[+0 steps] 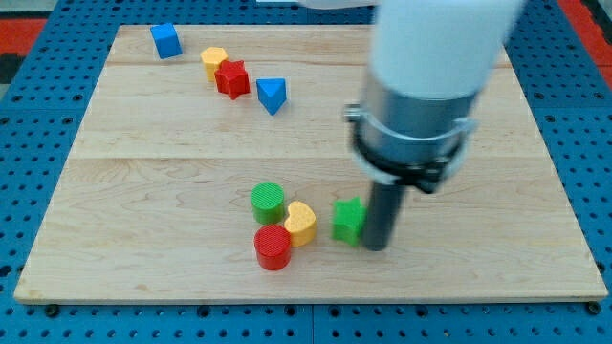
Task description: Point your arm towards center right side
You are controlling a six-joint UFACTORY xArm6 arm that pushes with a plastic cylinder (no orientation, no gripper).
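Observation:
My tip point(377, 247) rests on the wooden board point(143, 191), just right of a green star-shaped block point(348, 221) and touching or nearly touching it. Left of that block lie a yellow heart block point(301, 223), a green cylinder point(268, 202) and a red cylinder point(273, 247), close together. Near the view's top left are a blue cube point(165, 40), a yellow block point(213, 62), a red star-like block point(231, 78) and a blue triangular block point(272, 95). The arm's white and grey body point(421, 86) hangs over the board's right half.
The board sits on a blue perforated table point(38, 115). A red surface shows at the view's top corners point(29, 19).

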